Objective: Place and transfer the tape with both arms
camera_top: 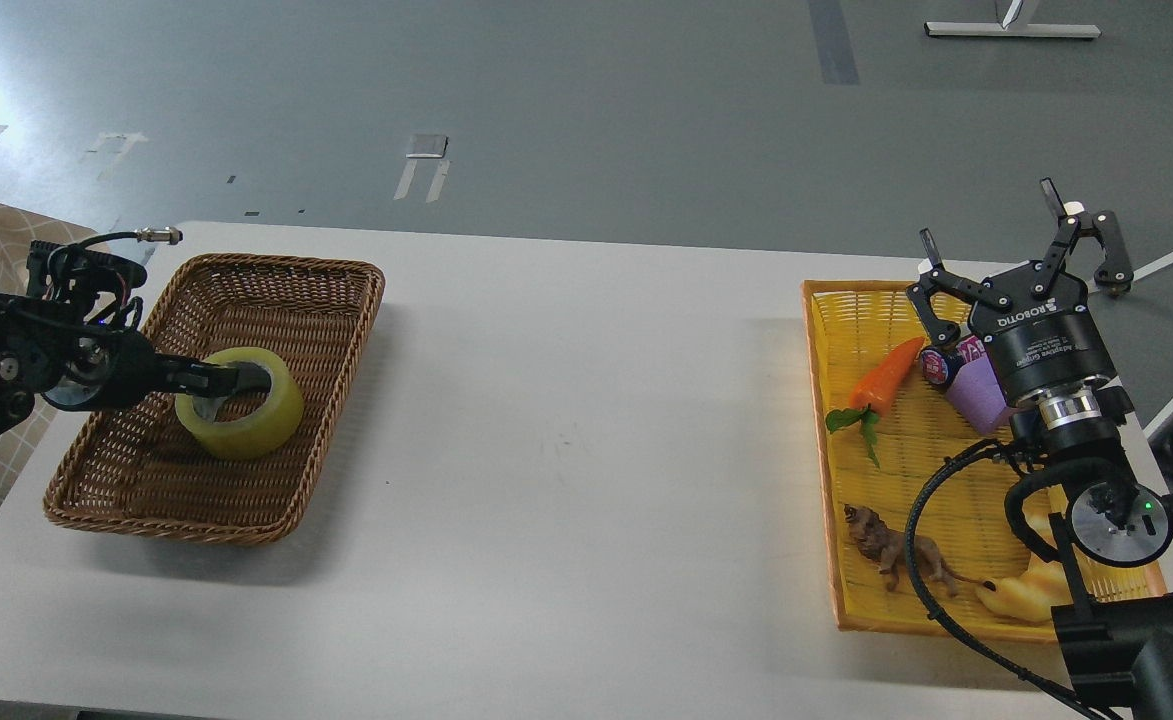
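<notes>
Tape [239, 403] sits in the brown wicker basket [276, 275] on the counter's [566, 420] left side. The left jaws [246, 378] reach in level from the left, clamped on the roll's near wall, one finger inside the core. The right jaws [1031, 255] point upward above the yellow tray [826, 400], fingers spread apart, holding nothing.

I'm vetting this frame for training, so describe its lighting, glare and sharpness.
Head view: even overhead light; a glare patch washes out the floor at top left; the wicker basket throws a soft shadow on the white table; the tape and right gripper look sharp, while the left gripper is dark.
</notes>
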Robot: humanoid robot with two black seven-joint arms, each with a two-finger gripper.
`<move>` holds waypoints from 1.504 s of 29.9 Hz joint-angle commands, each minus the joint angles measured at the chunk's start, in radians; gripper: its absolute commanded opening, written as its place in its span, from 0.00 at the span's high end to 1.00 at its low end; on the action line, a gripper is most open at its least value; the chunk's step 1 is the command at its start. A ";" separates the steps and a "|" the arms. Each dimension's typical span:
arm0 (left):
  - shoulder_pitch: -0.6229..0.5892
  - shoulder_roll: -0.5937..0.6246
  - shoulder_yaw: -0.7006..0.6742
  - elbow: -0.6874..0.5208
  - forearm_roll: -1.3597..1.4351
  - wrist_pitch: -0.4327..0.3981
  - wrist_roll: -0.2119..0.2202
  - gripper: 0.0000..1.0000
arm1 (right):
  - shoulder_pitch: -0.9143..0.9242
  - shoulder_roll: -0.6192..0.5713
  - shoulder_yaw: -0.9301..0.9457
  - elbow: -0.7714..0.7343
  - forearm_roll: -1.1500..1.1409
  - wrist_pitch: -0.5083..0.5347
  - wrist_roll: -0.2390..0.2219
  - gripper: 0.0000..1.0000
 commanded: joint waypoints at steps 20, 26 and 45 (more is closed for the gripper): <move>-0.308 0.026 -0.099 -0.070 -0.756 -0.032 -0.023 0.03 | 0.004 -0.001 0.003 0.002 -0.001 0.000 0.000 0.00; -0.305 -0.014 -0.188 -0.080 -1.100 -0.032 -0.026 0.02 | 0.013 -0.005 0.005 0.002 -0.001 0.000 -0.002 0.00; -0.189 -0.239 -0.440 -0.103 -1.444 -0.032 -0.028 0.02 | 0.097 -0.044 0.008 0.002 -0.004 0.000 -0.008 0.00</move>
